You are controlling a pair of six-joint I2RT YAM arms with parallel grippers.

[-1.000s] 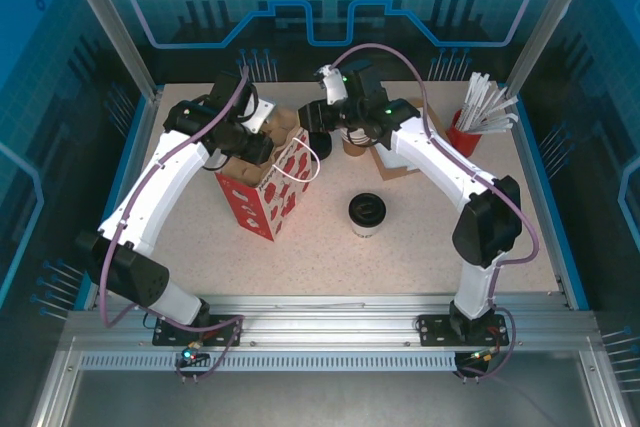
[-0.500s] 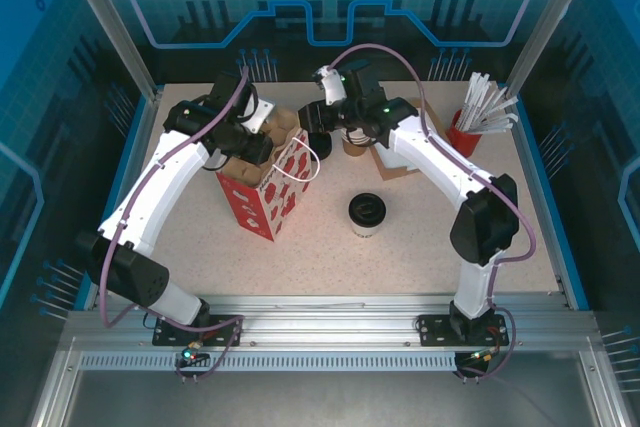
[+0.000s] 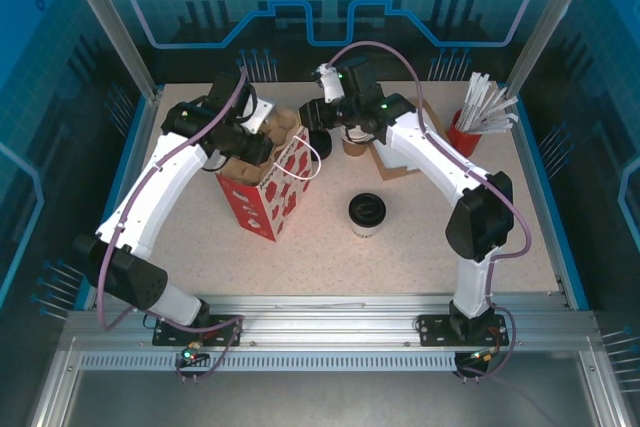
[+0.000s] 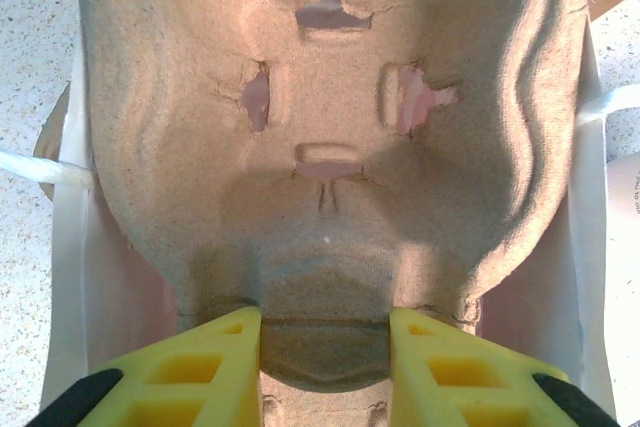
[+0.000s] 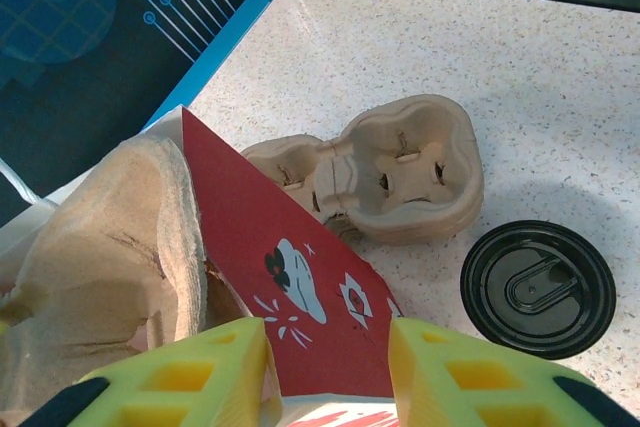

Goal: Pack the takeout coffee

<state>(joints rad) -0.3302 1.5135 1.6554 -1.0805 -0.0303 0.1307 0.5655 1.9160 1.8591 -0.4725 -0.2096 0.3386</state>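
Note:
The takeout coffee (image 3: pixel 367 213), a small paper cup with a black lid, stands alone on the table right of the red patterned bag (image 3: pixel 262 192). My left gripper (image 3: pixel 262 143) is shut on the narrow middle of a brown pulp cup carrier (image 4: pixel 330 97) and holds it in the bag's mouth, the white bag lining (image 4: pixel 75 277) showing on both sides. My right gripper (image 3: pixel 314 141) is at the bag's right rim. In the right wrist view its yellow fingers (image 5: pixel 190 382) stand apart on either side of the bag's red wall (image 5: pixel 300 277).
A stack of pulp carriers (image 5: pixel 400 172) and a loose black lid (image 5: pixel 537 289) lie behind the bag. A brown cup (image 3: pixel 352 143) and a flat brown sheet (image 3: pixel 396 163) sit under the right arm. A red pot of white sticks (image 3: pixel 464 129) stands at the back right.
The right gripper has moved slightly left toward the bag's rim and its fingers have narrowed. The left arm, the carrier and the coffee have not moved.

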